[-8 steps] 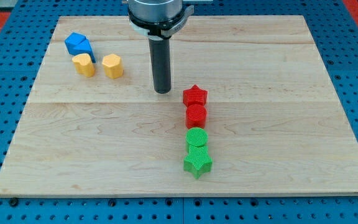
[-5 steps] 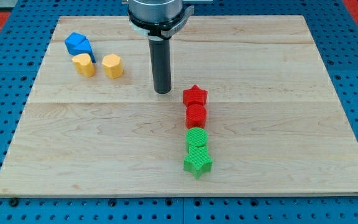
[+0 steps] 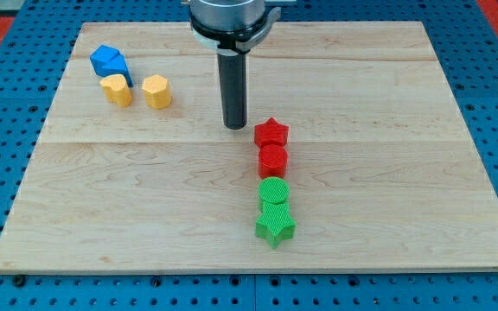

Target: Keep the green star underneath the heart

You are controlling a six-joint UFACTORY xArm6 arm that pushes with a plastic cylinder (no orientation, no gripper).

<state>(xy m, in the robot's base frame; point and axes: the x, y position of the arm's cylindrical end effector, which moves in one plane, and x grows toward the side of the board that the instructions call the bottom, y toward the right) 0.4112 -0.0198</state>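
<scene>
So the green star sits near the view's bottom edge of the wooden surface, at the low end of a tight column. Touching it just above is a green cylinder, then a red block whose shape I can't quite make out, then a red star on top. My tip is just left of the red star, not touching it. No fingers here, just a rod. Way over at the upper left: two blue blocks and two yellow blocks.
</scene>
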